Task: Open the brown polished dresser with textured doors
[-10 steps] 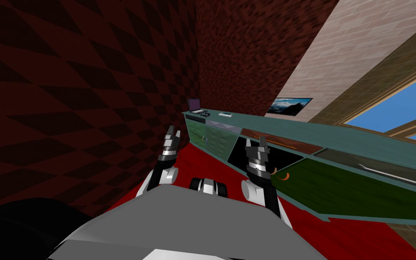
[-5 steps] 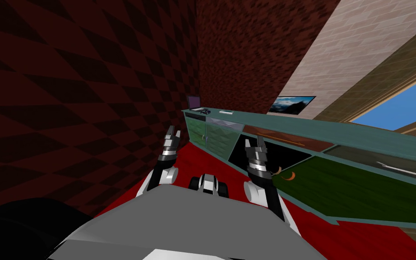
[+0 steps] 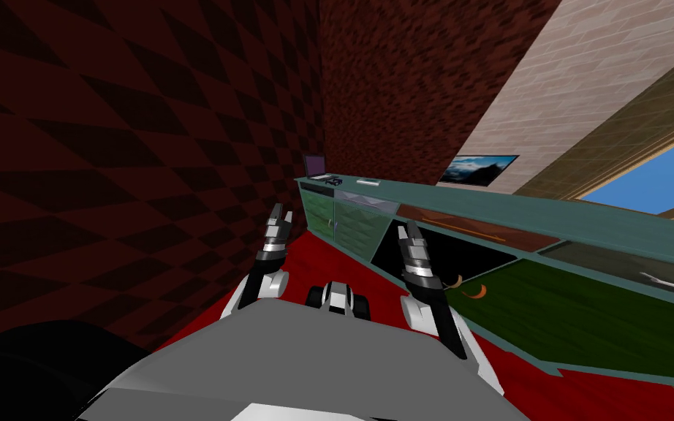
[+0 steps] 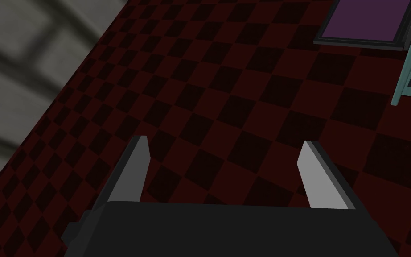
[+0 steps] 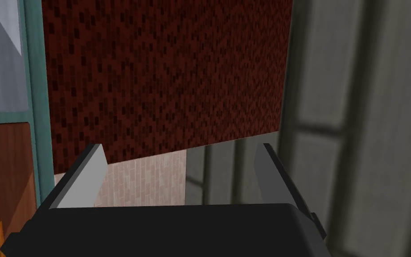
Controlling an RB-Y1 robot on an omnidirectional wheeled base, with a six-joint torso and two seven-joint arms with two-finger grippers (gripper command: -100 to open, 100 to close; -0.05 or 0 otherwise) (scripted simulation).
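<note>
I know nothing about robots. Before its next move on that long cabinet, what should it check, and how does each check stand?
1. Right claw open, nothing held: ok.
2. Left claw open and free: ok.
3. Right claw lined up on an orange handle of the dresser: not ok, it points past them at the red wall.
4. Dresser doors shut or ajar: cannot tell.
5. Laptop far from both claws: ok.

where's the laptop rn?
Head view: the laptop stands open on the far end of the teal-framed dresser, in the corner by the checkered wall, beyond the left gripper.
</note>
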